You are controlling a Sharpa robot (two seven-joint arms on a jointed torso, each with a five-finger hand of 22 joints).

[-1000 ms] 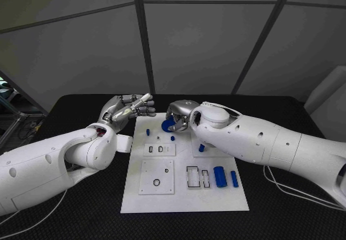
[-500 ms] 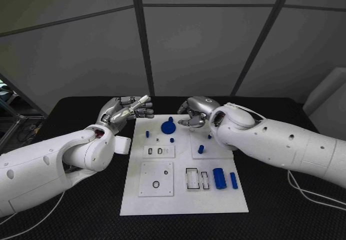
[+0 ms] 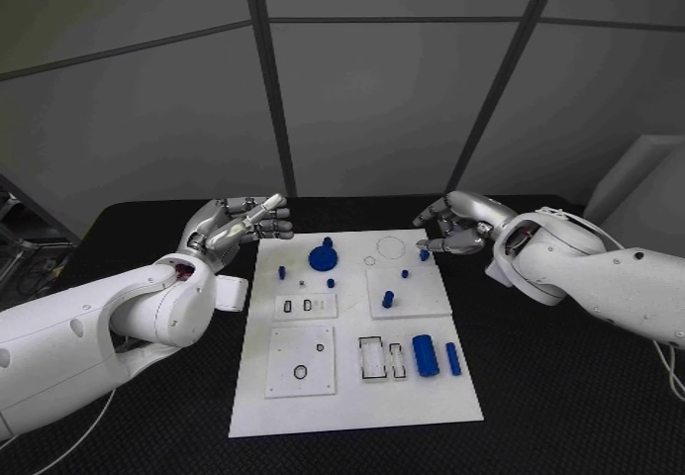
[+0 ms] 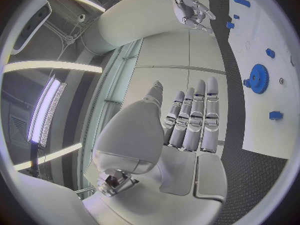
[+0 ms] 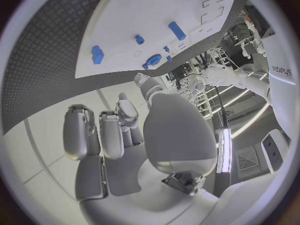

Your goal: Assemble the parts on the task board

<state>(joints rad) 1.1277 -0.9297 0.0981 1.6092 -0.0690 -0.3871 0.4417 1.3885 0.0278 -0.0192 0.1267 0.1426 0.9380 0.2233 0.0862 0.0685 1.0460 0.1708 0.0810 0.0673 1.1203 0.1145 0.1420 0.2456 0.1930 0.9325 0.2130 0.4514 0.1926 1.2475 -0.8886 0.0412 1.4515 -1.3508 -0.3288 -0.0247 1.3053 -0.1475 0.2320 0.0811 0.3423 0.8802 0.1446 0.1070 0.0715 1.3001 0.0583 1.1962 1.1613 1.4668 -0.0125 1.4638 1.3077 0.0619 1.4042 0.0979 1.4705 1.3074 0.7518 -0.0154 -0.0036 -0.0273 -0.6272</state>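
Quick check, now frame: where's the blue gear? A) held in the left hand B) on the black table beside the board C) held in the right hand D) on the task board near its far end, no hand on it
D: the blue gear sits on the task board near its far end, with the left hand and right hand both raised clear of it and holding nothing.

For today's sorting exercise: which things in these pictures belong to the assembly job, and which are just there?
Belong to the job:
task board
blue gear
blue cylinder
blue rod
small blue pegs
left hand
right hand

Just there:
black table
grey wall panels
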